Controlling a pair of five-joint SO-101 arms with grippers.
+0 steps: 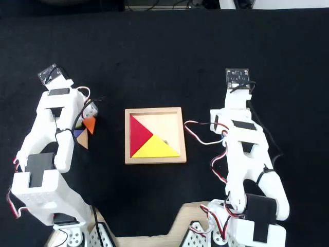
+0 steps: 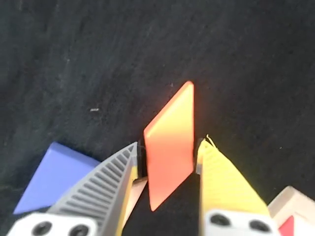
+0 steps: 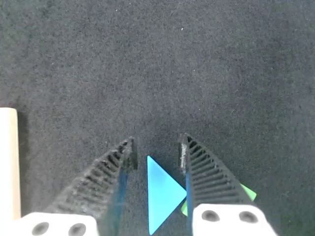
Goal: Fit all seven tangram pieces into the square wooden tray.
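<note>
- My left gripper point(image 2: 169, 147) is clamped on the orange parallelogram point(image 2: 170, 145), one finger pressing on each of its long sides. I cannot tell whether the piece is clear of the cloth.
- From above, that orange parallelogram point(image 1: 89, 124) is over the left part of the worktop point(image 1: 154, 62), well apart from the square wooden tray point(image 1: 154, 161).
- A blue piece point(image 2: 51, 174) lies just beside my left gripper. A tan piece point(image 1: 84, 142) sits against it on the side nearer my base.
- My right gripper point(image 3: 157, 146) is released, with its fingers spread over the right part of the worktop.
- A light blue triangle point(image 3: 162, 194) lies flat on the cloth between those fingers, touching neither.
- A green piece point(image 3: 246, 192) peeks out from behind one right finger, just beside the light blue triangle.
- The tray stands in the middle of the worktop, between my two arms.
- In the tray, a red triangle point(image 1: 139, 135) lies along the left edge and a yellow triangle point(image 1: 154, 148) along the near edge. The two meet along a slanted side.
- The tray's far right corner shows bare wood.
</note>
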